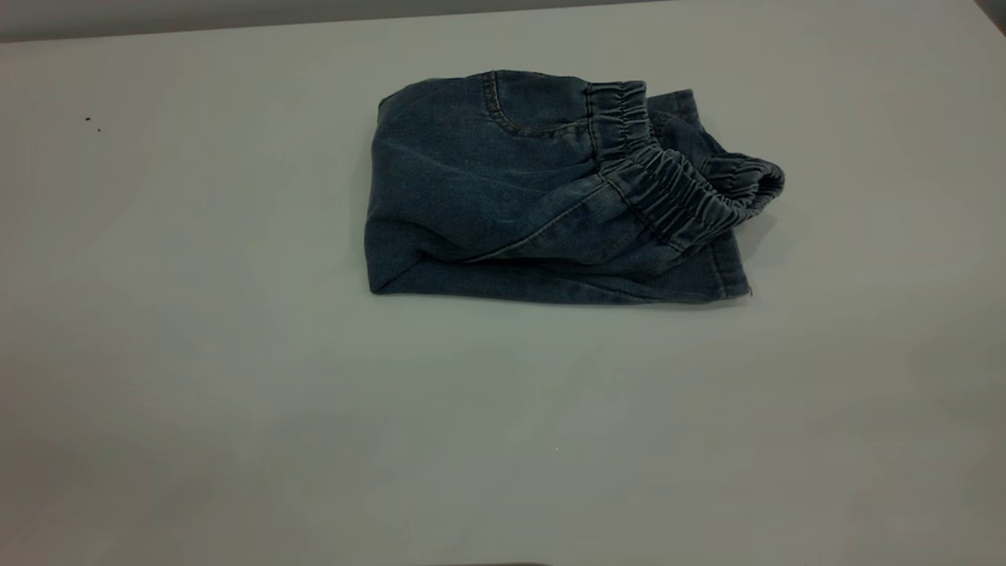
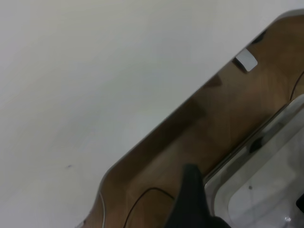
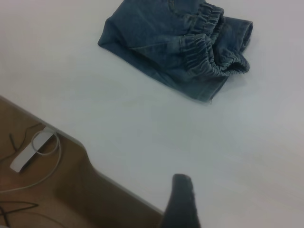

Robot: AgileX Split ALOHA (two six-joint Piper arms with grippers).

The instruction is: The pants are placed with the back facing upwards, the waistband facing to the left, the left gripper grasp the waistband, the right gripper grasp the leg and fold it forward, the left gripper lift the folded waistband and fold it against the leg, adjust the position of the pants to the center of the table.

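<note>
Here, folded pants lie on the tabletop, slightly far of centre, waistband rightward. Left gripper and right gripper hang at the edge; finger opening cannot be told.

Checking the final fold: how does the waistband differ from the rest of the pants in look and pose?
The waistband is gathered and ruched; the rest of the pants is smooth denim. The waistband runs diagonally and bulges up at the right end; the pants body lies flat, folded, on the table. Both are the same dark blue denim.
</note>
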